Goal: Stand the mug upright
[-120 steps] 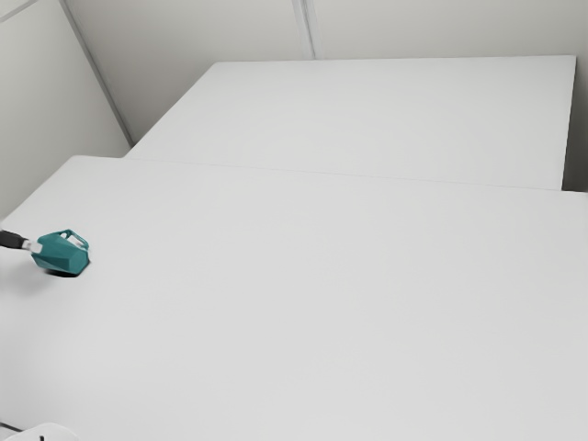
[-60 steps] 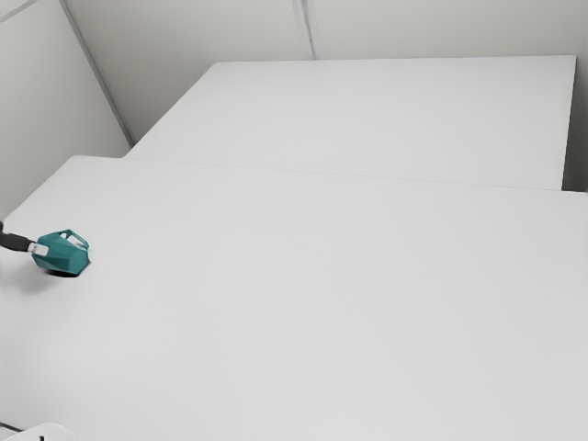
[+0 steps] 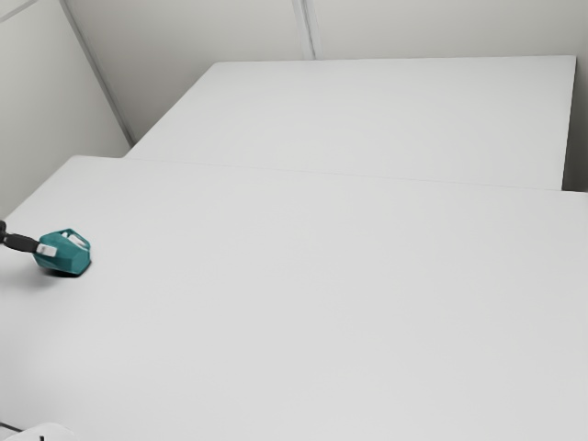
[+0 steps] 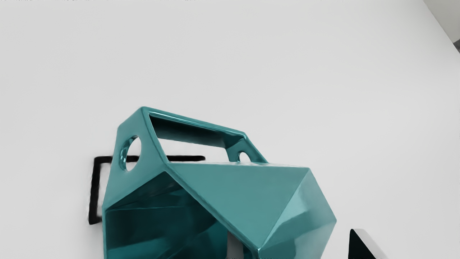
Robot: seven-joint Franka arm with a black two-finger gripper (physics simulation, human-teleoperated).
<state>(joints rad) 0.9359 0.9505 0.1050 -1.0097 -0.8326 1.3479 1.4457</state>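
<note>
Nearest me, one rounded white piece [image 3: 46, 434] pokes into the exterior view's bottom left corner. Beyond it, one black two-finger gripper [image 4: 296, 244] has its two fingers spread: one shows inside the mouth of the teal, faceted mug [image 4: 237, 194], the other stands outside, a gap short of its wall. There's just one mug, with one angular handle [image 4: 197, 125], lying tipped on the white tabletop [image 3: 303, 312] toward the exterior view's left. I'd say the grasp is being lined up; next, close on that wall, then turn the mouth upward. Farther back sits one more white surface [image 3: 386, 119].
</note>
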